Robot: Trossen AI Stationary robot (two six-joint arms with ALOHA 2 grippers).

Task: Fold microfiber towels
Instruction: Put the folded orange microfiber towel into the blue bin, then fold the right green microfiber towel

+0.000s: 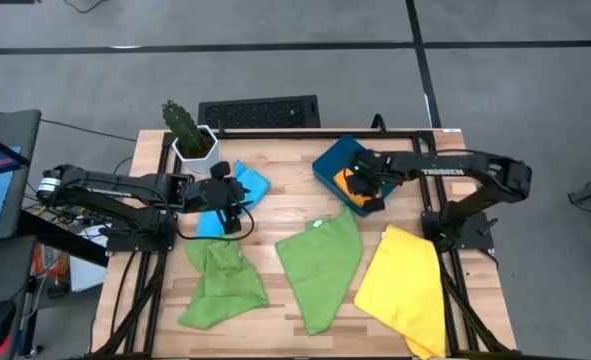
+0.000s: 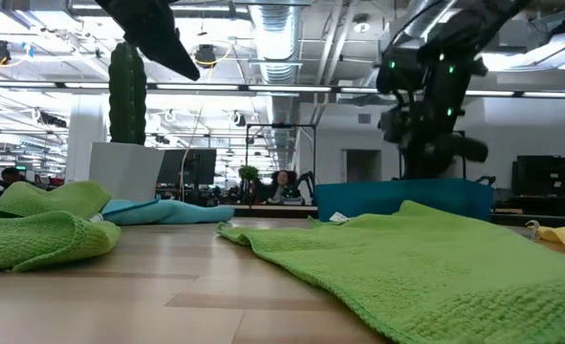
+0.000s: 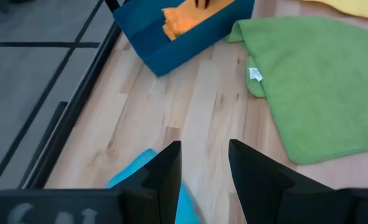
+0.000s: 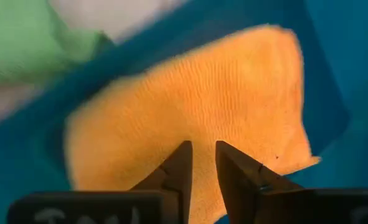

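Under right gripper (image 4: 201, 163): orange towel (image 4: 190, 112) inside teal bin (image 4: 324, 62).

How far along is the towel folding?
Done: the orange towel lies folded in the teal bin.
In hand: the right gripper hovers just above it, jaws slightly apart, holding nothing; the left gripper, jaws apart and empty, sits over the light blue towel.
Left: both green towels and the yellow towel lie unfolded on the table.
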